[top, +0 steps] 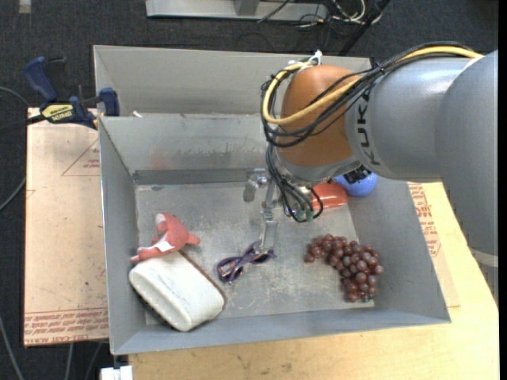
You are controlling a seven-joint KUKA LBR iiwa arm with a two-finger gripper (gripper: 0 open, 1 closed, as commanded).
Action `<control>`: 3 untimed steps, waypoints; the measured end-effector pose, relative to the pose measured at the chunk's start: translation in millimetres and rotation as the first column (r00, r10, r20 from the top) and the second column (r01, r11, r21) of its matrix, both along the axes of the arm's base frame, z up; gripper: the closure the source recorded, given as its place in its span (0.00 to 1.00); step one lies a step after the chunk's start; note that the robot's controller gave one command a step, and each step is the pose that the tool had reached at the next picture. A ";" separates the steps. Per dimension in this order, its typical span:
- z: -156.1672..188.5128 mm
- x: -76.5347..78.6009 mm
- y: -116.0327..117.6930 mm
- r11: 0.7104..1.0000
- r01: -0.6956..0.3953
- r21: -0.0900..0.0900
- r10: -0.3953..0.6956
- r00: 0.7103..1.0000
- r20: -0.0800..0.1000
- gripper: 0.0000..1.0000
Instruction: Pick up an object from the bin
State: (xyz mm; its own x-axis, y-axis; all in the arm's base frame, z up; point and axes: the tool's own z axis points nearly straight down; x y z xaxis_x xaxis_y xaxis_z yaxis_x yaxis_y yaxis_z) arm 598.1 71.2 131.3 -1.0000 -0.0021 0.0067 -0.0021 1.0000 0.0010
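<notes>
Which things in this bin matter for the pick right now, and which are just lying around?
In play: gripper; small purple twisted frame by its tip, mid-bin.
Lying about: dark red grape bunch; white rounded block; pink toy figure; blue ball.

Matt scuffed metal bin (119, 236), glossy plastic grapes (348, 264); matt white pad (176, 293)

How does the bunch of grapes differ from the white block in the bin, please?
The grapes are dark red, the white block pale. The grapes are a knobbly cluster of small balls; the white block is one smooth, round-edged piece. The grapes lie on the view's right side of the bin, the white block in its lower-left corner. Both rest on its floor.
</notes>
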 end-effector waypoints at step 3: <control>-59.5 -42.7 32.0 0.915 -0.402 0.002 0.402 0.915 0.011 1.00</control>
